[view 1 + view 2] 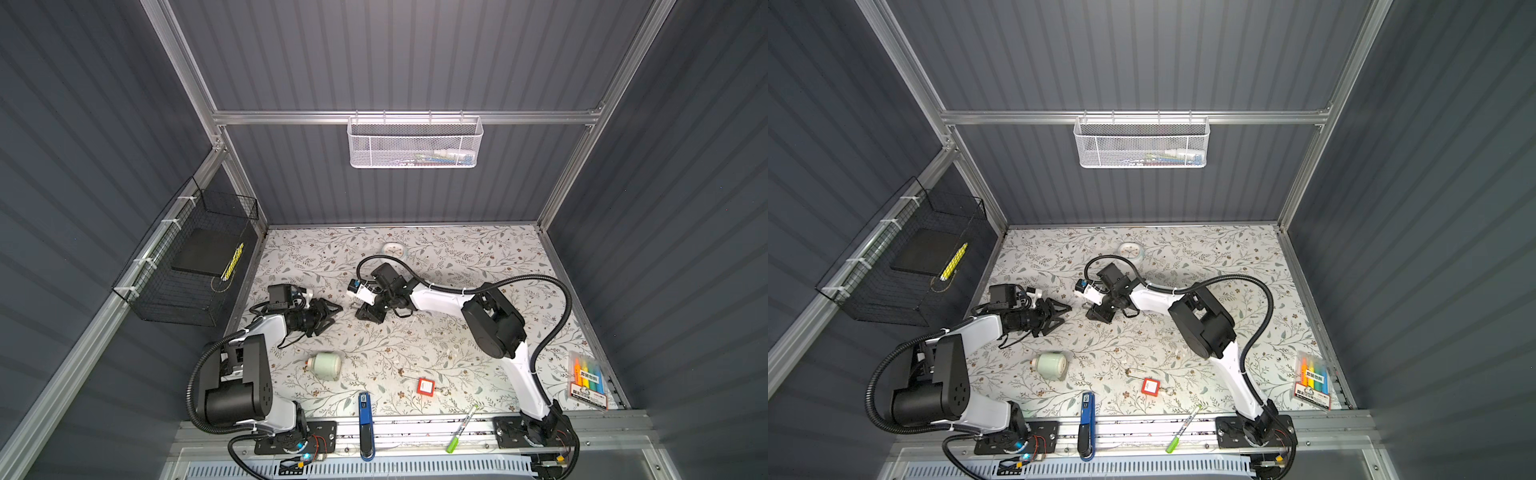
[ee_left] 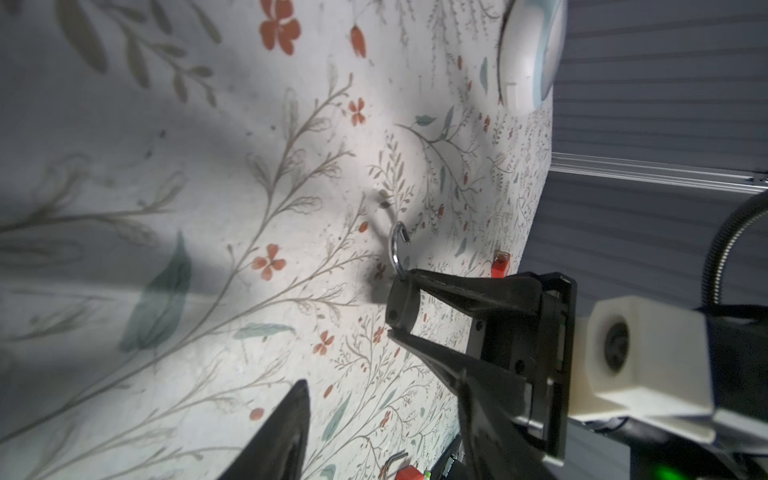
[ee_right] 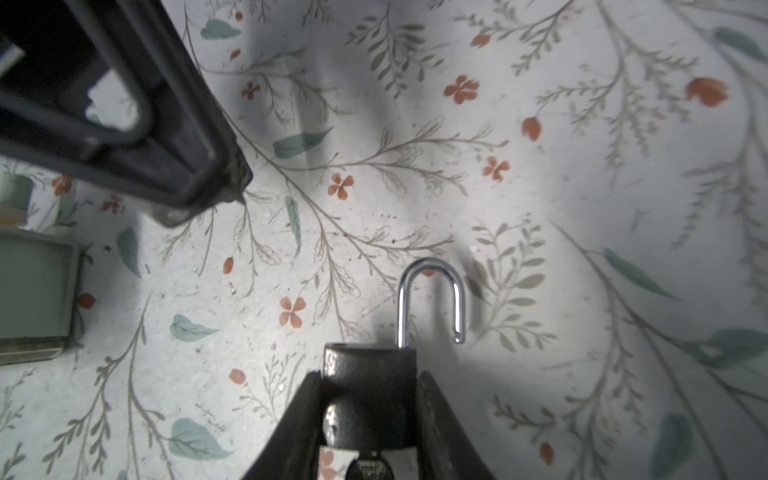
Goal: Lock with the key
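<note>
Padlock (image 2: 400, 305): dark metal block-shaped lock, held in the air between one pair of jaws, with the other pair facing it close by.
Floral-print tabletop (image 1: 478, 249): lies below both pairs of jaws, and neither pair touches it. The work seems meant to happen in the air, not against the surface.
Right gripper (image 3: 368, 376): jaws closed on the padlock's sides, the narrow gap filled by its body. This hold leaves the shackle end sticking out past the fingertips, presumably so the other arm can reach it.
Left gripper (image 1: 334, 316): jaws parted with nothing between them. The tips point toward the right jaws, near the lock but apart from it. It is likely lined up to press the shackle home or to work the key.
Padlock body: sits at the very tips of the right jaws, pinched across its width, which should keep it from twisting under a push.
Chrome U-shaped shackle (image 3: 402, 307): one leg is seated in the body and the free leg hangs clear beyond the fingertips, so the lock is open.
Key (image 3: 370, 469): a dark ridged shape deep between the right jaws, behind the body, may be its head. I cannot tell for sure.
</note>
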Robot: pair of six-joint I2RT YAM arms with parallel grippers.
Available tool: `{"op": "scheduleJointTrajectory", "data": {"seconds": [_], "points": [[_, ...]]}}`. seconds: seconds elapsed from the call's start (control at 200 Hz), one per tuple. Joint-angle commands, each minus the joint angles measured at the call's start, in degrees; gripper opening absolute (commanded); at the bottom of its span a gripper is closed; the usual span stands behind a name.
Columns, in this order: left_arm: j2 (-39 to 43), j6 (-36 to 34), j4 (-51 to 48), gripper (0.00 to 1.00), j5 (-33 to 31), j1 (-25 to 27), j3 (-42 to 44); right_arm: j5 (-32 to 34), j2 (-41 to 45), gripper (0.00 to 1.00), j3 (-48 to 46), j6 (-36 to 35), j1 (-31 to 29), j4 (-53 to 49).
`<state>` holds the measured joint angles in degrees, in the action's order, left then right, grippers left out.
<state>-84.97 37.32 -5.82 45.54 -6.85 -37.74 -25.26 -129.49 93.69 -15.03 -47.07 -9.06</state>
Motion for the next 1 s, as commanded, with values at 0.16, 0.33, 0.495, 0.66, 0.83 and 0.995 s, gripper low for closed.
{"op": "scheduleJointTrajectory", "data": {"seconds": [0.16, 0.33, 0.495, 0.66, 0.83, 0.995], "points": [[-1.8, 3.6, 4.4, 0.53, 4.6, 2.2, -1.8, -7.6, 4.6, 0.29, -3.6, 5.0, 0.2, 8.4], [-3.4, 6.3, 8.0, 0.44, 4.7, 5.0, -2.0, -7.6, 5.3, 0.29, -3.8, 4.7, 0.1, 8.0], [-5.0, 7.5, 9.9, 0.42, 4.4, 8.2, -3.3, -7.4, 5.5, 0.29, -3.7, 3.5, 0.2, 6.4], [-6.7, 9.3, 12.5, 0.34, 4.2, 9.6, -3.5, -7.6, 6.2, 0.28, -4.0, 2.9, 0.2, 6.2], [-7.1, 10.1, 13.6, 0.21, 3.8, 9.7, -3.5, -8.2, 6.4, 0.28, -4.6, 2.7, 0.2, 6.4], [-7.2, 9.9, 13.6, 0.08, 4.1, 9.8, -3.4, -8.9, 6.6, 0.28, -4.6, 3.2, 0.2, 7.1]]}}
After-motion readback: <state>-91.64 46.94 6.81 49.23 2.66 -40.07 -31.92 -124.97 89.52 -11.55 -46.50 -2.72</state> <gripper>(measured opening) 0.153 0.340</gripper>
